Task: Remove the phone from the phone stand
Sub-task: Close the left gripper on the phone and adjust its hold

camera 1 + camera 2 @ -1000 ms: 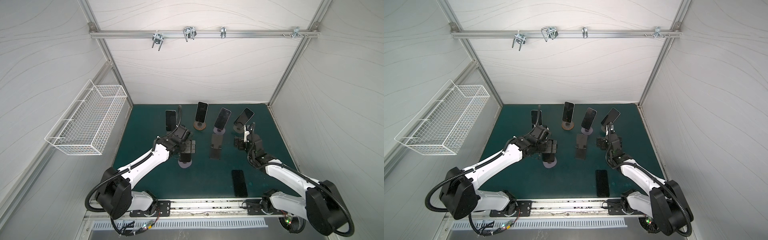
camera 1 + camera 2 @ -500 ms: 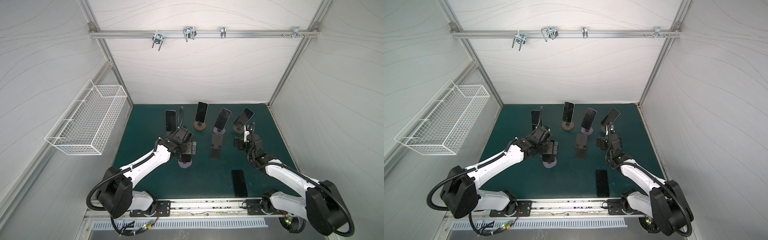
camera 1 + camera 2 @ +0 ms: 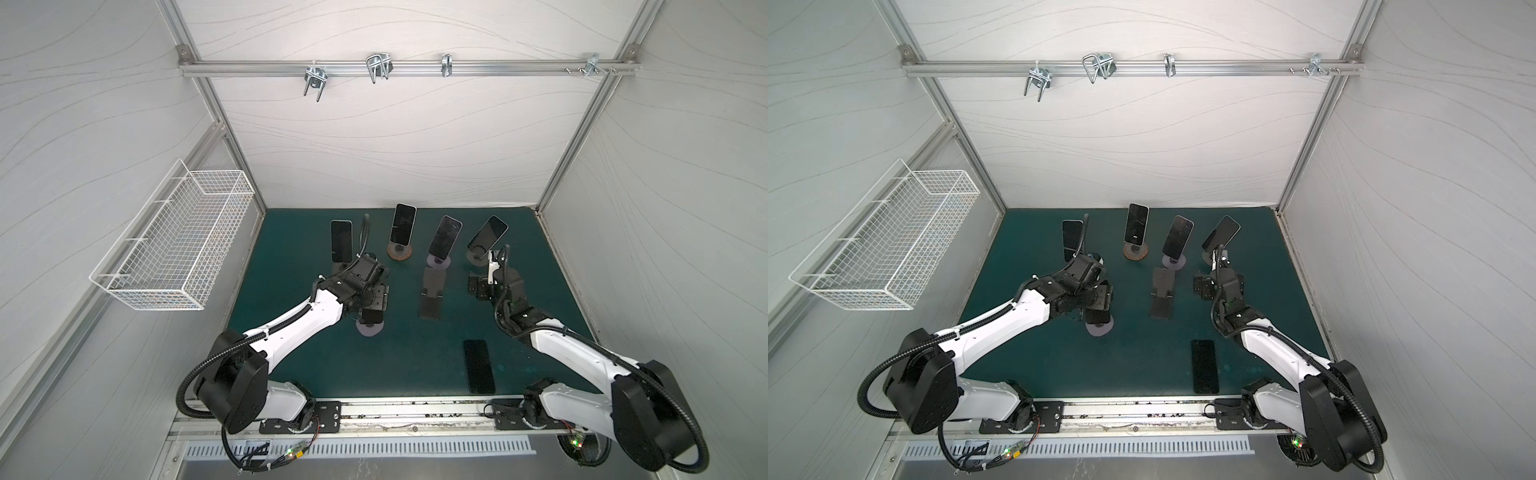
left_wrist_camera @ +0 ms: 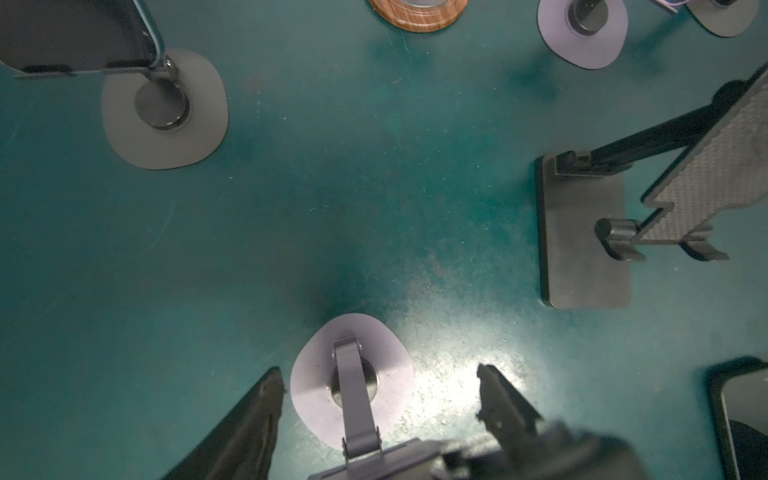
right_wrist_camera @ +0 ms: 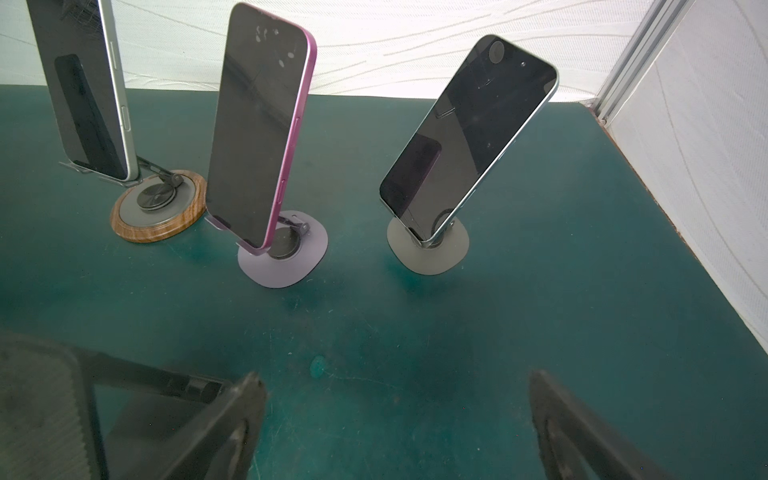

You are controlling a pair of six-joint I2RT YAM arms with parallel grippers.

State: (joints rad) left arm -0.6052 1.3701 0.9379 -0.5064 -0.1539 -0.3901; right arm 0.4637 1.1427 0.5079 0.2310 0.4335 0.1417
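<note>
One dark green mat (image 3: pixel 395 374) covered the floor of the white-walled cell, and a white wire basket (image 3: pixel 174 249) hung on the wall to its left. The left arm (image 3: pixel 299 324) stretched in over the middle of the mat, while the right arm (image 3: pixel 573 349) reached toward the back right.

The left gripper (image 4: pixel 378 374) pointed down over the phone stand (image 3: pixel 369 330), the one with a pale lilac base. The phone (image 3: pixel 371 316) sat on that stand's cradle, between the fingers (image 4: pixel 262 399). The jaws were drawn in on the phone's sides, standing apart only by its breadth, though the wrist view cut off the contact itself.

The right gripper (image 5: pixel 395 415) hovered above bare mat with its jaws spread wide and nothing between them.

An empty black stand (image 3: pixel 432 293) stood between the two grippers. A loose phone (image 3: pixel 478 365) lay flat near the front edge, right of centre. Along the back stood a row of four phones (image 3: pixel 445 237), each propped on its own small stand, the rightmost just beyond the right gripper.
</note>
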